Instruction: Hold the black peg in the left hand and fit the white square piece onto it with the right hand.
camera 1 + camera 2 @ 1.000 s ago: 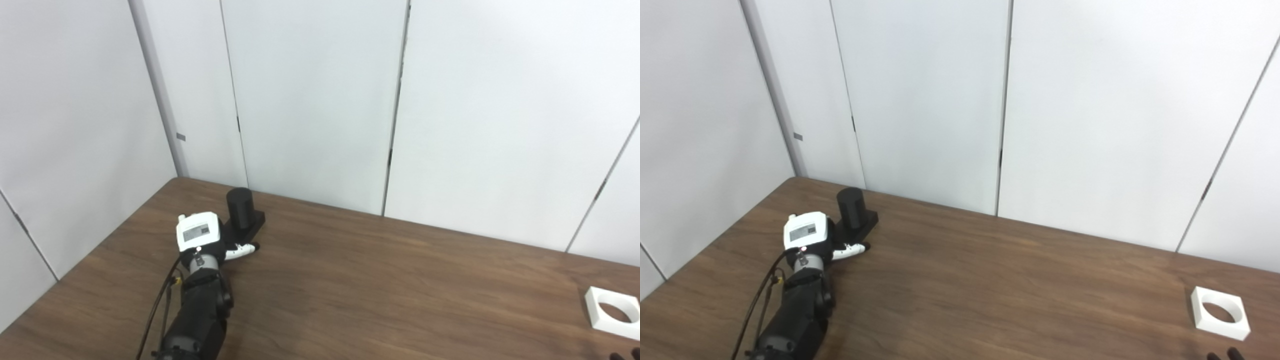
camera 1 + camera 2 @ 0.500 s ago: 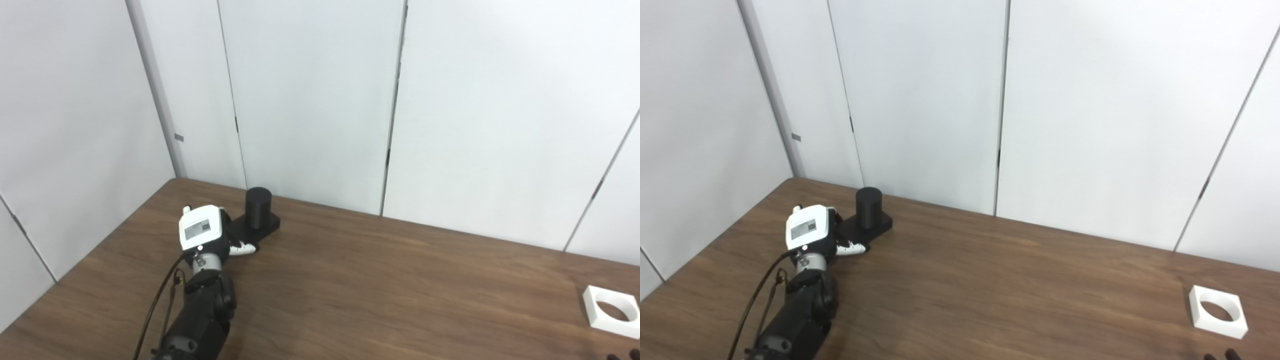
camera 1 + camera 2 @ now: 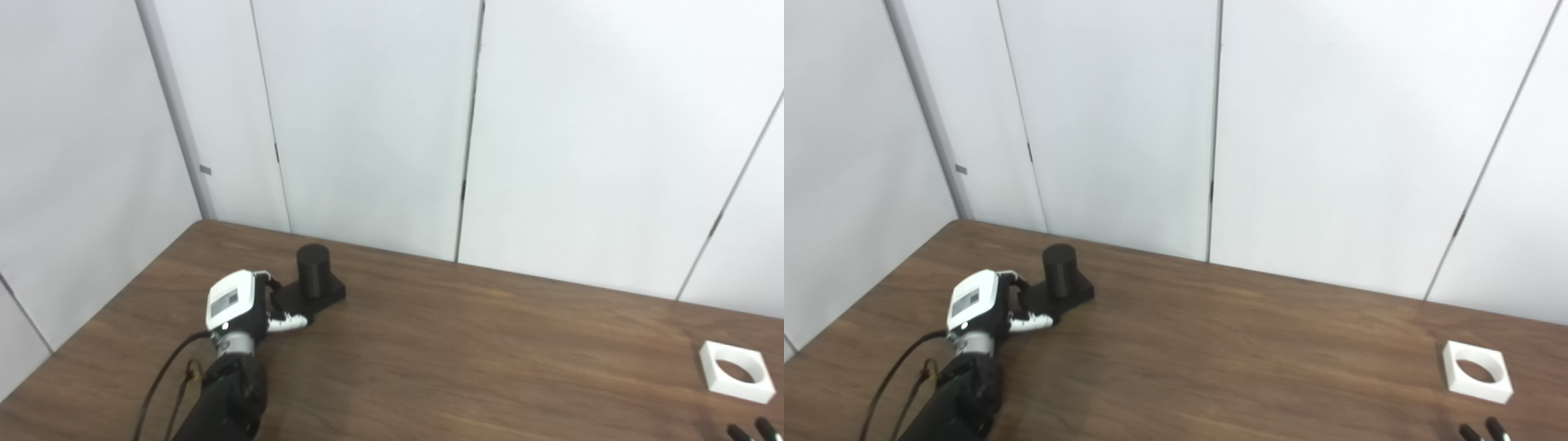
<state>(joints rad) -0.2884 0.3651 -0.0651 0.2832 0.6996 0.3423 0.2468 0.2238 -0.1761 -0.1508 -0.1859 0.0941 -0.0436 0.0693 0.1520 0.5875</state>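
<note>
Black peg (image 3: 313, 277) base gripped by left hand (image 3: 236, 303), right hand (image 3: 1485, 430) grip unclear

Peg (image 3: 313, 278) far left on table (image 3: 465, 343); square piece (image 3: 734, 379) far right.

Left hand (image 3: 236, 303): white, boxy back shell with a grey rectangular label (print too small to read) and a small bright dot at its lower edge. White fingers (image 3: 293, 320) with dark tips. Silvery metal wrist collar below the shell, then a bulky black forearm (image 3: 223, 407). Thin black cable (image 3: 160, 383) looping along the forearm's outer side, with a small orange-brown fitting near it. Right hand (image 3: 1485, 430): only pale fingers with black tips at the bottom edge.
</note>
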